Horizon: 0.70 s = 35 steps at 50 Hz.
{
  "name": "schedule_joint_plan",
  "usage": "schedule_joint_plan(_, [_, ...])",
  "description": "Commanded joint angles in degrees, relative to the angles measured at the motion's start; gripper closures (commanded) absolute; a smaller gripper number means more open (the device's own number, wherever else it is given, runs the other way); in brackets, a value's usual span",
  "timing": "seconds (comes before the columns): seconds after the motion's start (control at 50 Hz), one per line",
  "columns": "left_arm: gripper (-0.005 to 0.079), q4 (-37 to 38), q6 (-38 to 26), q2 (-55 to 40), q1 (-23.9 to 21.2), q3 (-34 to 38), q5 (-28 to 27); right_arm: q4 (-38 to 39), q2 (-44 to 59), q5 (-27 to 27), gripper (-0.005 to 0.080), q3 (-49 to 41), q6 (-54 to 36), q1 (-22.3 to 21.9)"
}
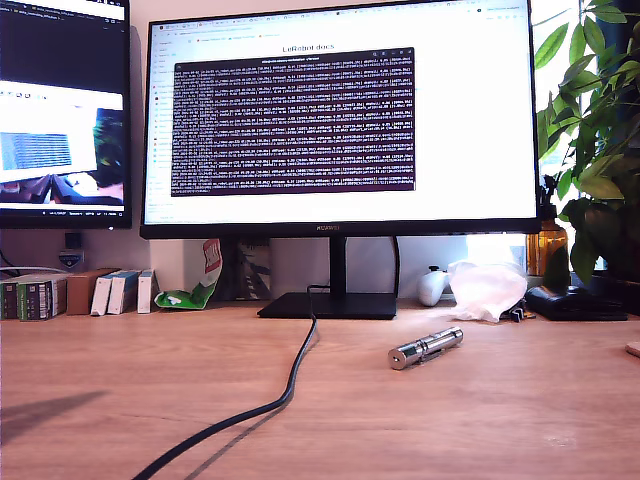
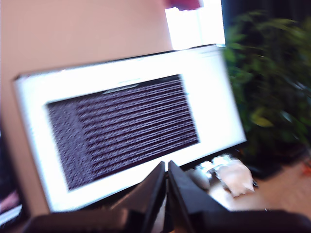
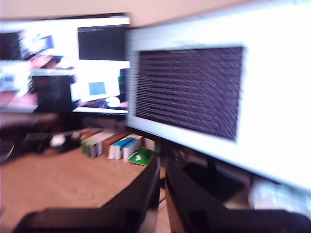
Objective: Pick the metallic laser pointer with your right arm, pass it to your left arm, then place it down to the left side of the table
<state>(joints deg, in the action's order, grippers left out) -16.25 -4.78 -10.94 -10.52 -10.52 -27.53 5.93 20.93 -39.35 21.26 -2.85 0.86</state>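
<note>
The metallic laser pointer [image 1: 425, 347], a short shiny silver cylinder with ringed segments, lies on the wood-grain table [image 1: 480, 420] toward the exterior view's right, thicker end nearer the camera. Neither arm shows in the exterior view. In the first wrist view my first gripper [image 2: 167, 167] is shut, its black wedge jaws together and nothing between them, aimed at the monitor. In the second wrist view my second gripper [image 3: 162, 162] is likewise shut and empty, held above the table. The pointer is out of both wrist views, which are blurred.
A black cable [image 1: 270, 400] runs from the monitor stand [image 1: 330, 303] toward the front of the table. Small boxes [image 1: 70, 293] and a green-white packet [image 1: 195, 290] line the back at the exterior view's left. A crumpled white bag [image 1: 485, 288] and a plant [image 1: 600, 140] stand at its right.
</note>
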Motion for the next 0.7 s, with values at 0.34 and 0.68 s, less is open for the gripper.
schedule_joint_plan(0.34, [0.0764, 17.14, -21.38, -27.85, -0.09, -18.43, -17.46, -11.58, 34.75, -17.27, 0.0765, 21.22, -23.69, 0.24])
schedule_joint_plan(0.68, [0.0764, 35.98, -36.04, -47.1, -0.11, -34.64, -19.58, -29.4, 58.25, -12.61, 0.0764, 42.56, -43.63, 2.21])
